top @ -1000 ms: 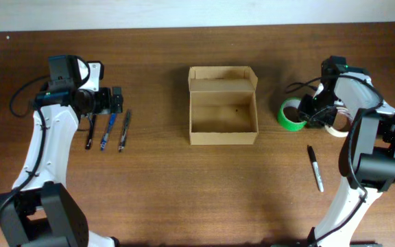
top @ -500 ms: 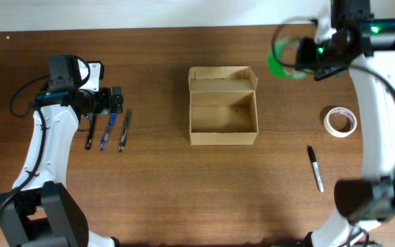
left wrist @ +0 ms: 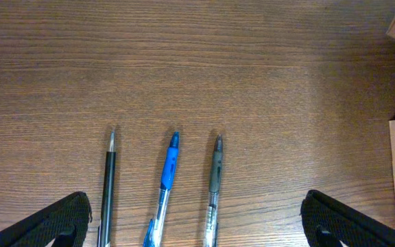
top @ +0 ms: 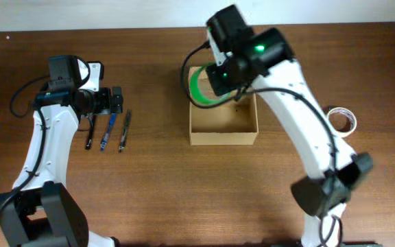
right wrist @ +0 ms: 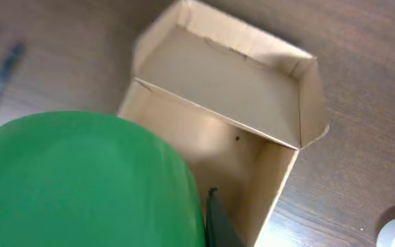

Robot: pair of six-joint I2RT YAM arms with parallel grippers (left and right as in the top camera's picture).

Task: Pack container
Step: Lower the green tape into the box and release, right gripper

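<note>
The tan cardboard box [top: 223, 132] stands open in the middle of the table, its flap lid at the far side. It also shows in the right wrist view [right wrist: 252, 96]. My right gripper [top: 214, 86] is shut on the green tape roll [top: 199, 86] and holds it above the box's far left part. In the right wrist view the green tape roll [right wrist: 81, 185] fills the lower left, over the box. My left gripper [left wrist: 194, 223] is open and empty, high above three pens on the left of the table.
Three pens [top: 106, 130] lie side by side at the left; in the left wrist view they are a black pen [left wrist: 108, 185], a blue pen [left wrist: 168, 171] and a grey pen [left wrist: 214, 178]. A white tape roll [top: 345, 120] lies at the right.
My right arm has carried the green tape roll from the right of the table up and leftwards, to above the box. The left arm has not moved.
</note>
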